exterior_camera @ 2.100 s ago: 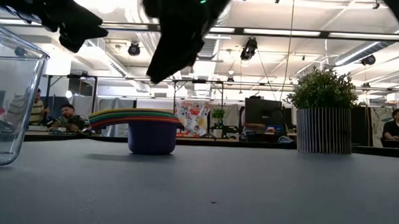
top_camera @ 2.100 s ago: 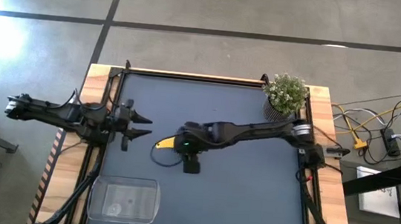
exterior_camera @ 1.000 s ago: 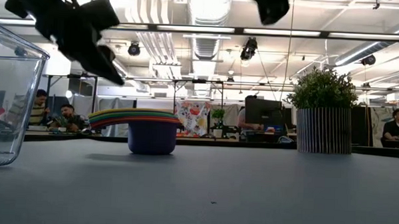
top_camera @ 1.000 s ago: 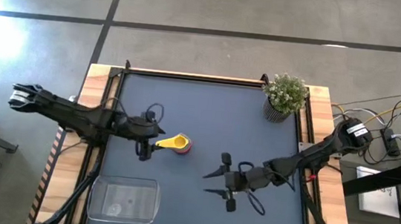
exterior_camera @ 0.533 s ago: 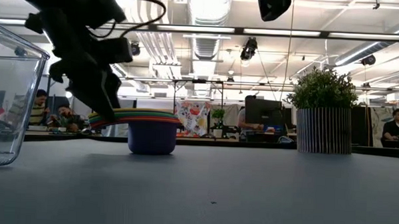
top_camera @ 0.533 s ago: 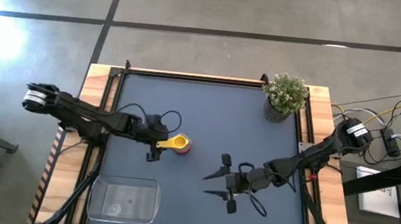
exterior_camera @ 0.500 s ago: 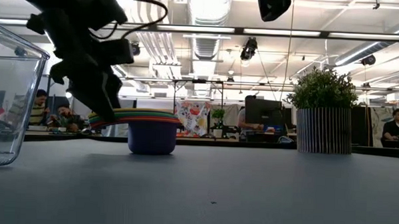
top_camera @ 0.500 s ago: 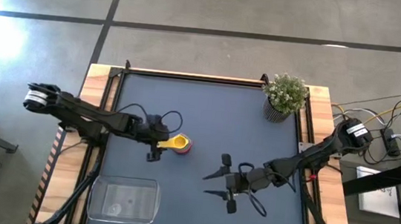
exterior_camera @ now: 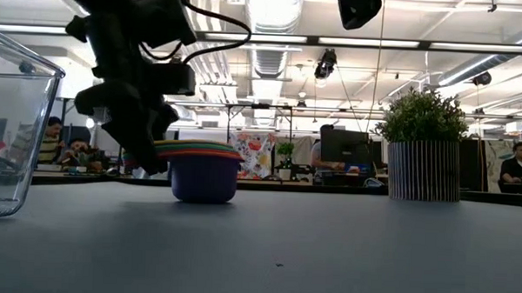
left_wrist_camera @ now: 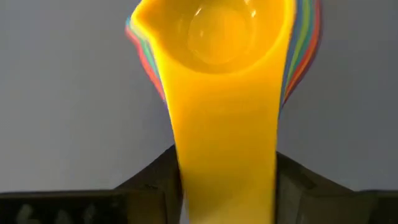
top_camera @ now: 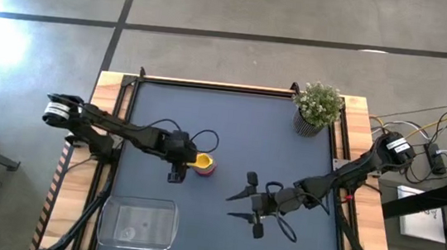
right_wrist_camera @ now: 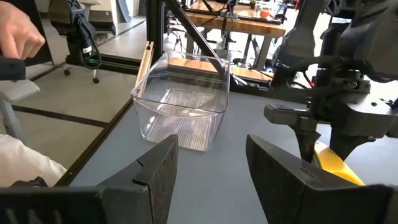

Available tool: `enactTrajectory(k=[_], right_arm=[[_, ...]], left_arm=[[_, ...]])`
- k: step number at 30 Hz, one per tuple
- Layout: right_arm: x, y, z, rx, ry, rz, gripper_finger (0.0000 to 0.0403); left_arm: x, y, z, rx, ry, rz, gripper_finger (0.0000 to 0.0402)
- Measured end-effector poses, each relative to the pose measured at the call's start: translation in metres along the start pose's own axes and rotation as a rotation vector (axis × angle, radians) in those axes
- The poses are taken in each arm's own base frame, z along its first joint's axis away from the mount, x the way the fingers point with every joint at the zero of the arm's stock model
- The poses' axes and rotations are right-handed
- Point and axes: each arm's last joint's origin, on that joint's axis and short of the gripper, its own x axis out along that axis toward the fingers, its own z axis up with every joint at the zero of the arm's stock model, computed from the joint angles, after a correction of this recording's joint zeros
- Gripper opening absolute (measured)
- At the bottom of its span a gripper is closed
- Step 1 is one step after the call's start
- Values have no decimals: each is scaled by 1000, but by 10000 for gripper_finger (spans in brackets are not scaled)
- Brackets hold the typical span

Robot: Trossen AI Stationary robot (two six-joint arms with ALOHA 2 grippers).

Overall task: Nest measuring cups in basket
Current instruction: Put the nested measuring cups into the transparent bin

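The measuring cups (top_camera: 204,165) are nested in one stack with yellow on top. The stack stands upright on its dark blue base (exterior_camera: 205,185) near the table's middle. Coloured rims fan out under the yellow cup (left_wrist_camera: 217,37). My left gripper (top_camera: 179,169) is at the stack's handles, on its left side, and is closing on them. My right gripper (top_camera: 245,204) hovers open toward the near right, touching nothing. The clear basket (top_camera: 137,222) sits at the near left edge. My left gripper has the stacked flat handles (left_wrist_camera: 227,168) between its two fingers (left_wrist_camera: 155,183), one on each long edge. It comes slanting down from the table's left, along the handles. The stack stays upright with its base on the table.
A potted plant (top_camera: 318,107) stands at the far right corner. The basket (right_wrist_camera: 183,102) shows beyond my open right fingers, with a person's hand (right_wrist_camera: 18,37) past the table edge. Bare dark tabletop lies between the stack and the basket.
My left gripper has moved toward the table's right and down onto the stack's handles. The stack has slid a little toward the right and stays upright on the table. My right gripper has kept still over the last second.
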Motion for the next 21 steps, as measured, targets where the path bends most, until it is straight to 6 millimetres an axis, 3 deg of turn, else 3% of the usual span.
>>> enactTrajectory(k=[11, 16, 21], right_arm=[[0, 0, -3, 18, 29, 0, 180], [0, 0, -3, 26, 32, 0, 180], [0, 0, -4, 25, 34, 0, 180]], left_arm=[[-10, 6, -2, 39, 26, -59, 131], [-37, 9, -7, 52, 70, -48, 129], [-79, 11, -15, 25, -28, -30, 126]])
